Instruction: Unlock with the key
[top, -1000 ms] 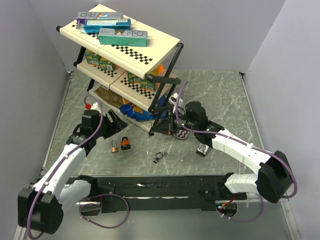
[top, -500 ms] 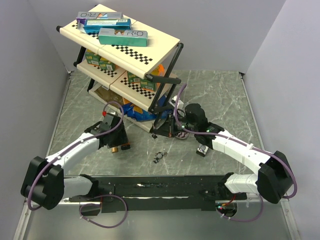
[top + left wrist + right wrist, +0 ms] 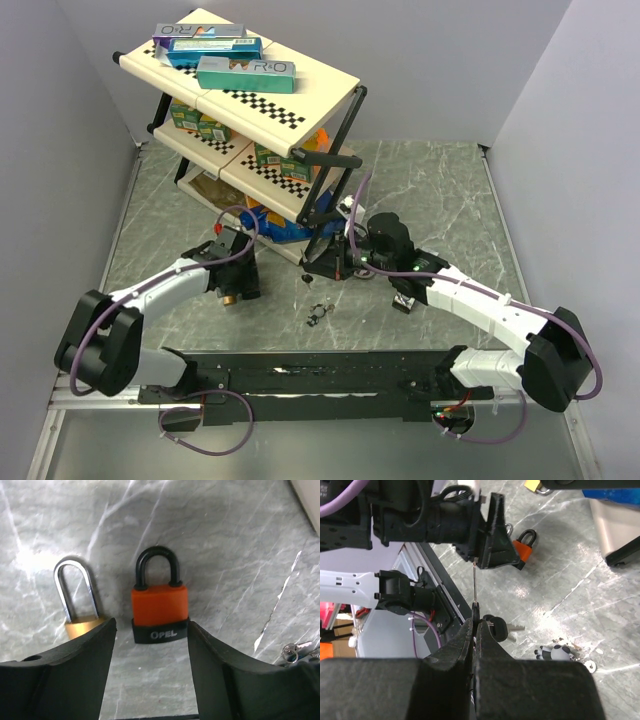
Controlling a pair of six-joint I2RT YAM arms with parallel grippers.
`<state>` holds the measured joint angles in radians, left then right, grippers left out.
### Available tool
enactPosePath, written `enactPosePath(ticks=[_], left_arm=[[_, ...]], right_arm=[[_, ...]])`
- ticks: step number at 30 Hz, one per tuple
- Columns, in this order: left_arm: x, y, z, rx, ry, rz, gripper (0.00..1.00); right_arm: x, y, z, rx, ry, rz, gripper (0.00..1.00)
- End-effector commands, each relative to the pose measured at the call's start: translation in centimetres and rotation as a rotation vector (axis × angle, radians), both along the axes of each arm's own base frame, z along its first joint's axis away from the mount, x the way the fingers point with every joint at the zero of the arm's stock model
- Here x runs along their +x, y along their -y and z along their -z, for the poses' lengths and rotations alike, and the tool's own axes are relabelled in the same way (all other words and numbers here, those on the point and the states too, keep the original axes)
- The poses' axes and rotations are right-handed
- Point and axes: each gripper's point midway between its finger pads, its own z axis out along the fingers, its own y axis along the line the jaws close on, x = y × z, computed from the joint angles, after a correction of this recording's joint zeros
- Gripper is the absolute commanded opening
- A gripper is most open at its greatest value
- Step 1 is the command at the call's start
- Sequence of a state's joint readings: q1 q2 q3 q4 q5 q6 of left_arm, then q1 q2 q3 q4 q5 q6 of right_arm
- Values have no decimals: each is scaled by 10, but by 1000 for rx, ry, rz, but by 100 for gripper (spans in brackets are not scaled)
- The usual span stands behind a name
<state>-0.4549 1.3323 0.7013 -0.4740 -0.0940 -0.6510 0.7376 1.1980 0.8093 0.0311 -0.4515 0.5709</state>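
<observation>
An orange padlock (image 3: 160, 607) with a black shackle lies flat on the marble table. It sits just ahead of the gap between the fingertips of my open left gripper (image 3: 150, 635), apart from both. A brass padlock (image 3: 75, 600) lies beside it on the left. In the top view my left gripper (image 3: 236, 282) hangs over both locks, and only the brass one (image 3: 231, 297) shows. My right gripper (image 3: 475, 627) is shut on a key (image 3: 475, 587) whose blade points at the left gripper. A second black-headed key (image 3: 496, 626) hangs from it. My right gripper (image 3: 318, 268) is above the table, right of the locks.
A three-tier shelf rack (image 3: 250, 100) with boxes stands behind both grippers, its black foot (image 3: 335, 262) close to the right gripper. A panda keychain with keys (image 3: 318, 314) lies on the table in front. A small silver lock (image 3: 403, 301) lies under the right arm.
My left arm has come down until its open gripper sits close over the two padlocks. My right gripper has barely moved with the key.
</observation>
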Motion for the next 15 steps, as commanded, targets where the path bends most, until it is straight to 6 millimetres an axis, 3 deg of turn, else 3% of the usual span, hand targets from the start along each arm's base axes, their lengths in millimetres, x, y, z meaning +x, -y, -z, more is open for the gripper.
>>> enactPosePath(ticks=[1,15], left_arm=[[24,18,-15,-45,63,39,65],[15,9,6,96,-6,61,63]], right_arm=[[-5,1,-11,18,32,5,0],[-6,-3,-10,9,39,-17,0]])
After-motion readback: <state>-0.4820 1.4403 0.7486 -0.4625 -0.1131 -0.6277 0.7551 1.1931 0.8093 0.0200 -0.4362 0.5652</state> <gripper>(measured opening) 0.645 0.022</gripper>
